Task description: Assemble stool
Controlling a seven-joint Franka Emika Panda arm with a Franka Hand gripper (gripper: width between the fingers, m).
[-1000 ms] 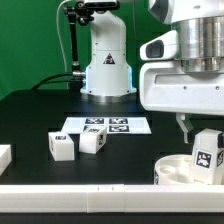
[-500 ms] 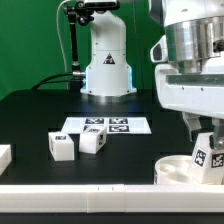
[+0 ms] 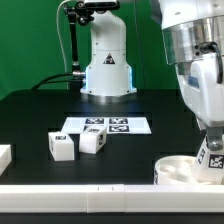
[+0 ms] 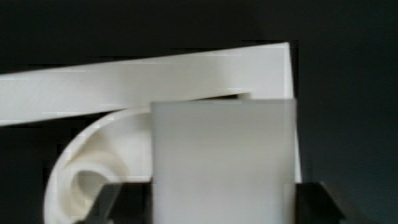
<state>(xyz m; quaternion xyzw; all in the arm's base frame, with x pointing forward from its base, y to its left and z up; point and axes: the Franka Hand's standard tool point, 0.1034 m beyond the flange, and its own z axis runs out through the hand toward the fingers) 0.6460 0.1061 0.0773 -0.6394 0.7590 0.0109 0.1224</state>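
The white round stool seat (image 3: 178,168) lies on the black table at the exterior view's lower right, near the front edge. My gripper (image 3: 213,143) is shut on a white tagged stool leg (image 3: 213,154) and holds it over the seat's right part, touching or just above it. In the wrist view the held leg (image 4: 222,160) fills the middle between my two dark fingertips (image 4: 121,205), with the seat's curved rim (image 4: 89,165) behind it. Two more white tagged legs (image 3: 61,147) (image 3: 92,141) lie left of centre.
The marker board (image 3: 104,125) lies flat at the table's middle, in front of the arm's white base (image 3: 106,70). A plain white bar (image 3: 4,156) sits at the exterior view's left edge. A white rail (image 3: 80,190) runs along the table's front.
My gripper with the leg has turned almost in place over the seat. The loose legs and the seat have not moved.
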